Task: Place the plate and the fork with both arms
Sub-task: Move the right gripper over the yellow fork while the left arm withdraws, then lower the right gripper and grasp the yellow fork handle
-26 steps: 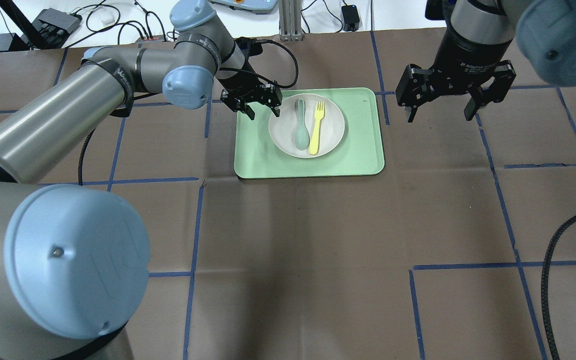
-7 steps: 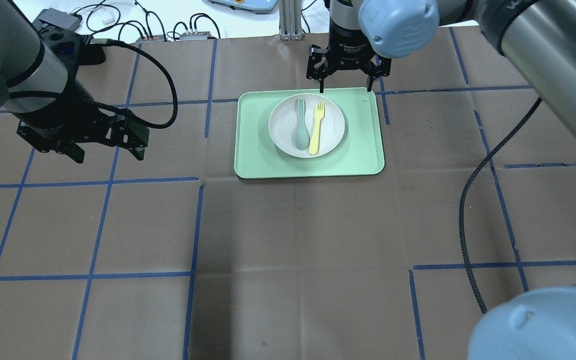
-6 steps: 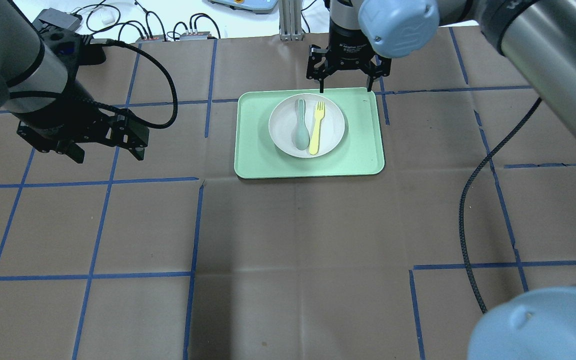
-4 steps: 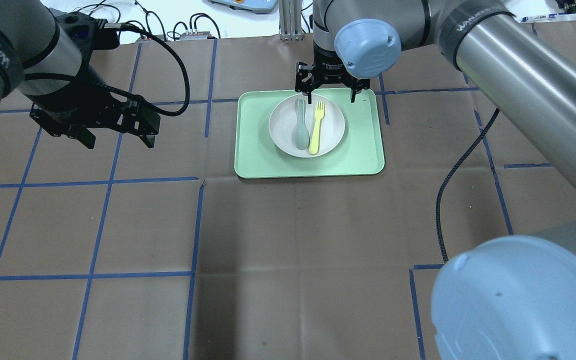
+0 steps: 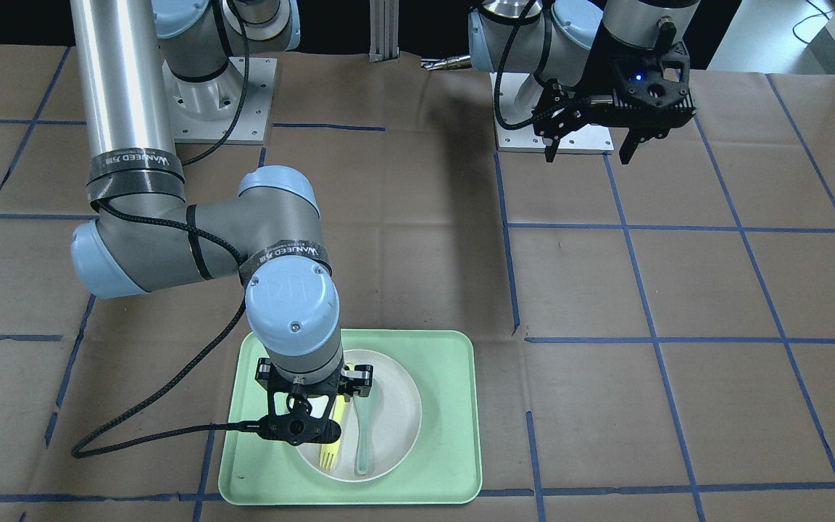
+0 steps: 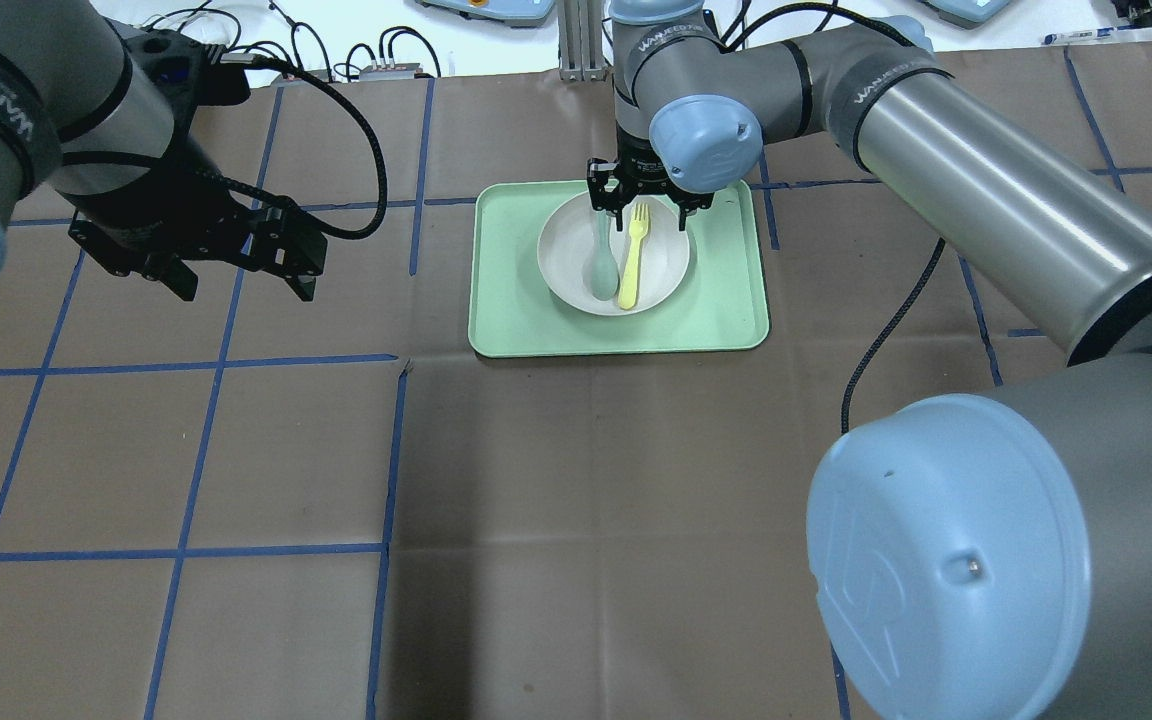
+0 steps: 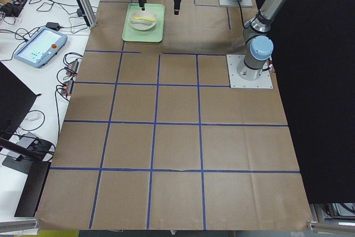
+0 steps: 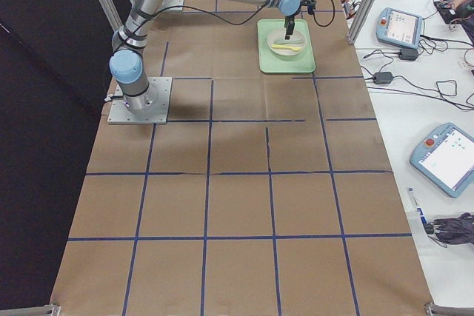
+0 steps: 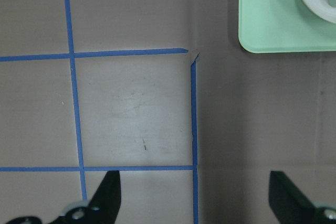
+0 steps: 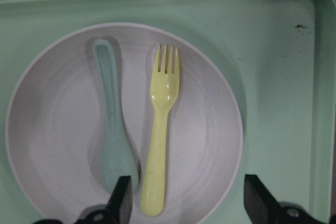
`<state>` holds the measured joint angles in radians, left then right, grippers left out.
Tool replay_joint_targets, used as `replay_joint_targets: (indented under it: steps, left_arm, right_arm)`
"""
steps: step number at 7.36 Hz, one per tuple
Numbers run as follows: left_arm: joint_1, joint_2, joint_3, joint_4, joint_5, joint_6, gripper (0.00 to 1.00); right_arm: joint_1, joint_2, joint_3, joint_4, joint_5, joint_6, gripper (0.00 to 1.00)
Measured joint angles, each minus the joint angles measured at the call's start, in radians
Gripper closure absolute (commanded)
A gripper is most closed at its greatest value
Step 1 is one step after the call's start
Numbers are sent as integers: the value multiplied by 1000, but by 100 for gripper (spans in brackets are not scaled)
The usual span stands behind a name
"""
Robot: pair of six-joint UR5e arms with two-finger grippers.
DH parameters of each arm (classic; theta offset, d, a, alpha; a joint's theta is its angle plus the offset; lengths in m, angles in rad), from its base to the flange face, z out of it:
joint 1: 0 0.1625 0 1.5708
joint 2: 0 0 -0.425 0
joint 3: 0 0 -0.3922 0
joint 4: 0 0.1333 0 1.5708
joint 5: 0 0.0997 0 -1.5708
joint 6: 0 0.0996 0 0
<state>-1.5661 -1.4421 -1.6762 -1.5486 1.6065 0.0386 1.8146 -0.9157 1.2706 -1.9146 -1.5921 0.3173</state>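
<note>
Yellow fork [image 6: 629,268] below splayed right pincer [image 6: 640,209]

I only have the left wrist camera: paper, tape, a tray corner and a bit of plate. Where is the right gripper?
Observer: The right gripper hangs open over the plate, holding nothing.
Operator: Is the fork on the plate?
Observer: Yes. The fork lies flat in it, beside a spoon.
Operator: And where is my gripper relative to all that?
Observer: The left gripper is open over bare paper, clear of the tray on its left side.
</note>
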Motion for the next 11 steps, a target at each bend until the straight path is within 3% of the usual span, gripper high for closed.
replay_joint_targets:
  steps: [2, 11]
  left_arm:
    - [0, 2, -4, -1, 0, 0, 0]
    - [0, 5, -12, -1, -4, 0, 0]
  right_arm:
    - [0, 18, -2, -16, 7, 35, 61]
    - [8, 99, -6, -87, 14, 72, 58]
